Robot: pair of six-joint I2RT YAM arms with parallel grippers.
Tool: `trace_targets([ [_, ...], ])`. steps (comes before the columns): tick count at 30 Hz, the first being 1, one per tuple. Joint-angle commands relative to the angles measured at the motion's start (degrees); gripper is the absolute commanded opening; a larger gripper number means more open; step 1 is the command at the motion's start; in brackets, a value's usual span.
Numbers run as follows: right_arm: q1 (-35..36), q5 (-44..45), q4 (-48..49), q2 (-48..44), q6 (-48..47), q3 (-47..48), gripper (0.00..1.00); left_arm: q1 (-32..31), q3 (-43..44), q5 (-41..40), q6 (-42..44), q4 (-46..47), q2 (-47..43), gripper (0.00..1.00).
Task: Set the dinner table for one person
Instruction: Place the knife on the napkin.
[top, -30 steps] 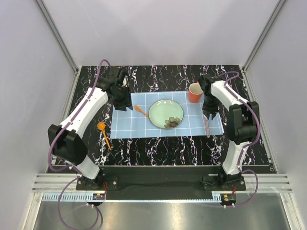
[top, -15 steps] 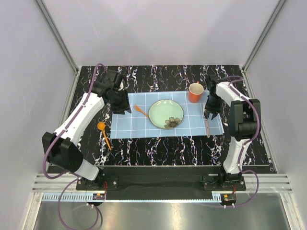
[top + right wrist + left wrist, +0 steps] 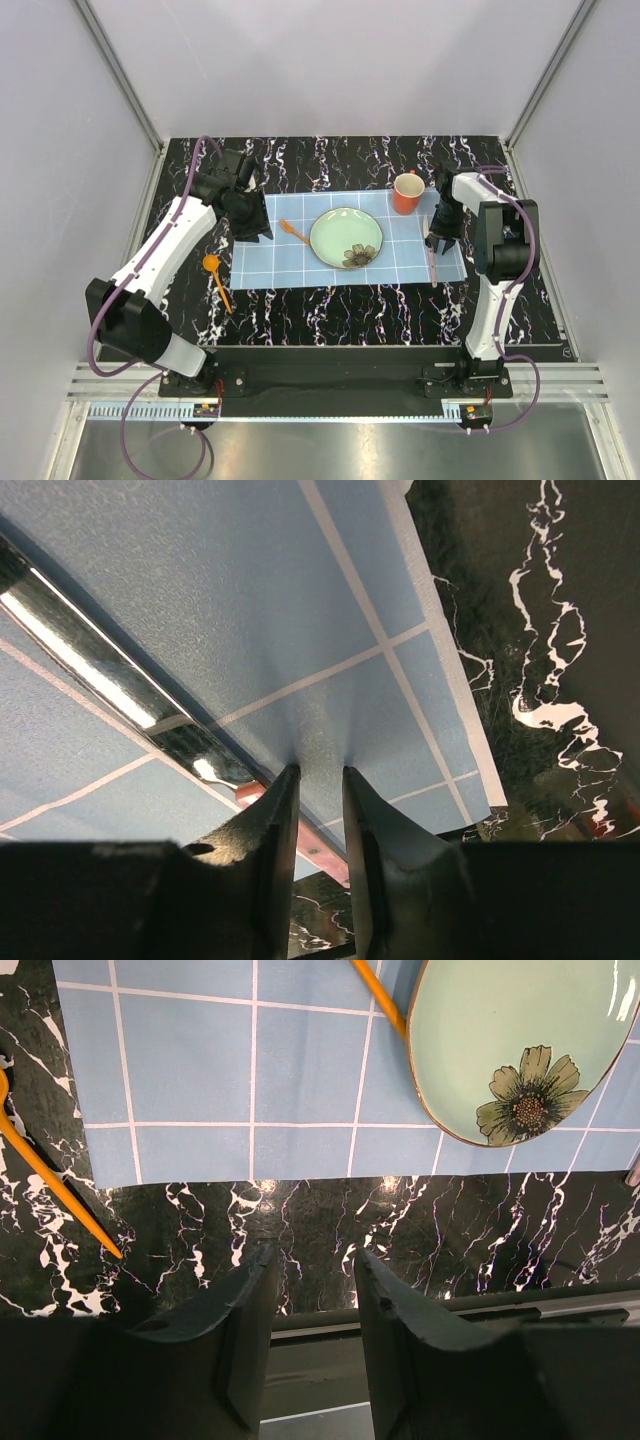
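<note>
The black marbled counter (image 3: 350, 305) carries a blue placemat (image 3: 270, 262) at its middle, with plate (image 3: 345, 238), fork (image 3: 293, 232), cup (image 3: 406, 193) and knife (image 3: 432, 265) on it. Only the orange spoon (image 3: 218, 283) lies off the mat, on bare counter just beside its left edge. Its long axis runs roughly near to far, bowl at the far end. It lies nearer the robot than the left jaws, which hover half open and empty by the mat's far left corner. The left arm is plainly closer. The right jaws, narrowly parted with nothing seen between them, sit low beside the knife.
</note>
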Motion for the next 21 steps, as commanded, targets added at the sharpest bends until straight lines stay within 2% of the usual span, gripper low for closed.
trace_targets([
  [1,-0.21,-1.87,0.37,1.87,-0.98,1.79,0.31,-0.28,1.56,0.26,-0.41,0.1,-0.79,0.41],
  [11,-0.04,-5.39,1.16,0.99,-1.51,0.38,0.31,-0.98,0.43,-0.54,-0.58,0.19,0.09,0.41],
  [21,4.0,-8.47,1.25,3.19,-2.04,2.58,0.31,-1.07,0.25,-0.63,-0.14,0.37,0.53,0.41],
])
